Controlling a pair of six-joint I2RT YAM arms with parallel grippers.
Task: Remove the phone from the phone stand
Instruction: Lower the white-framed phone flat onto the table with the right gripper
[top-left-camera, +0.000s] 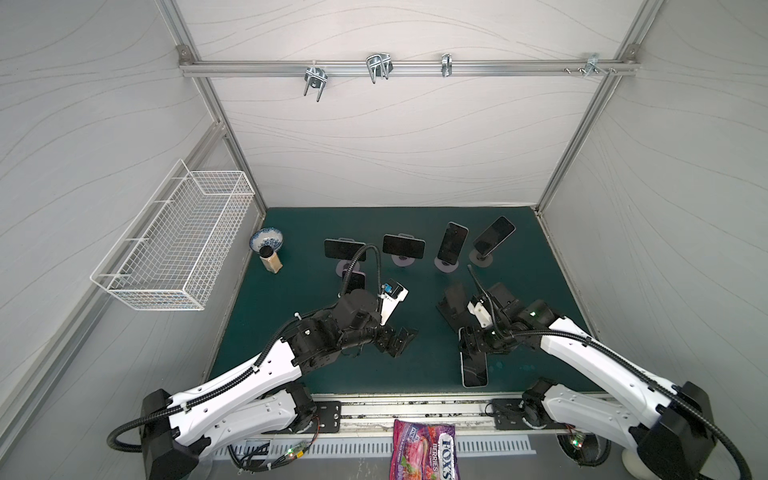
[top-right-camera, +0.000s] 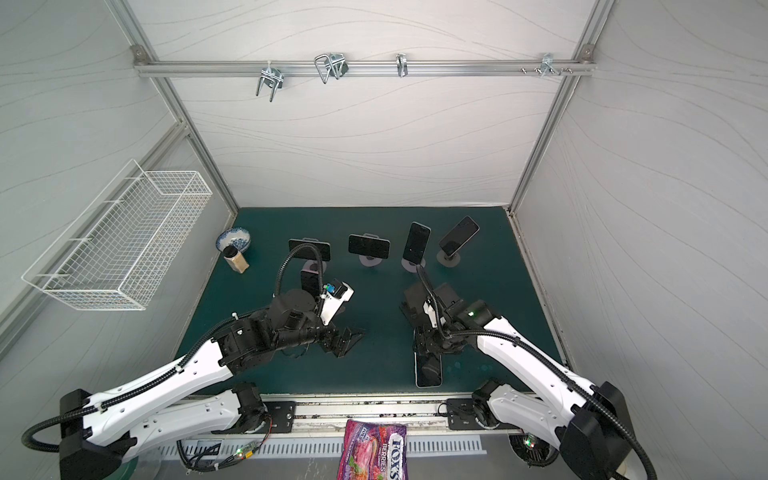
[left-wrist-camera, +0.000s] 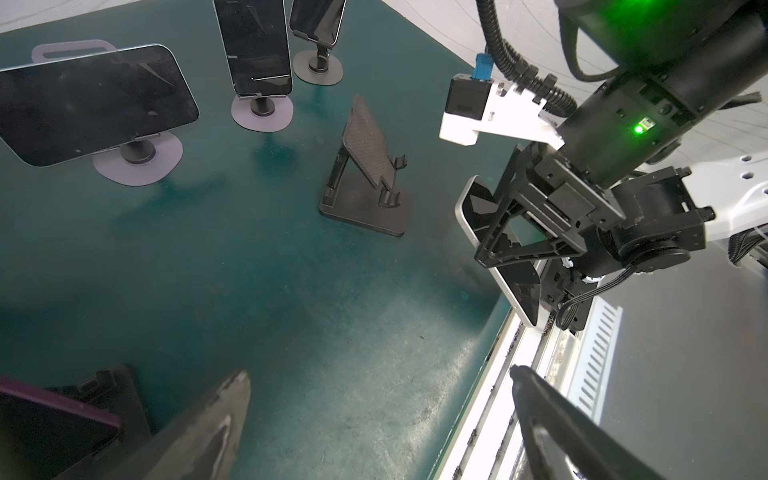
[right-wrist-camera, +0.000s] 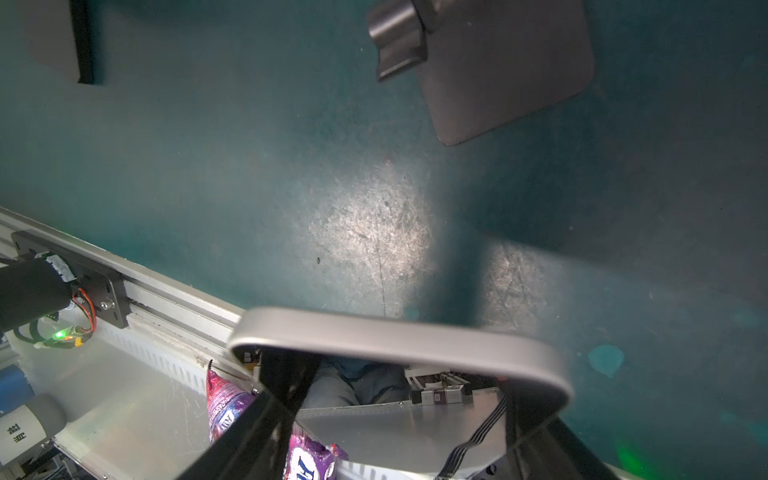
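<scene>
- My right gripper (top-left-camera: 471, 343) clamps the long sides of the slim, glossy phone (top-left-camera: 474, 374), rounded and silver-edged, near the front edge of the scuffed green mat (top-left-camera: 291, 332).
- A ridged black plastic stand (top-left-camera: 453, 305) sits just behind it.
- My left gripper (top-left-camera: 405, 343) gapes wide, holding nothing.

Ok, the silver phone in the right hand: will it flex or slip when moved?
Probably rigid: the phone juts straight from the right hand, gripped near one end. Possibly slippery: glossy screen, smooth metal edge. Likely fragile if dropped, being glass-faced.
</scene>
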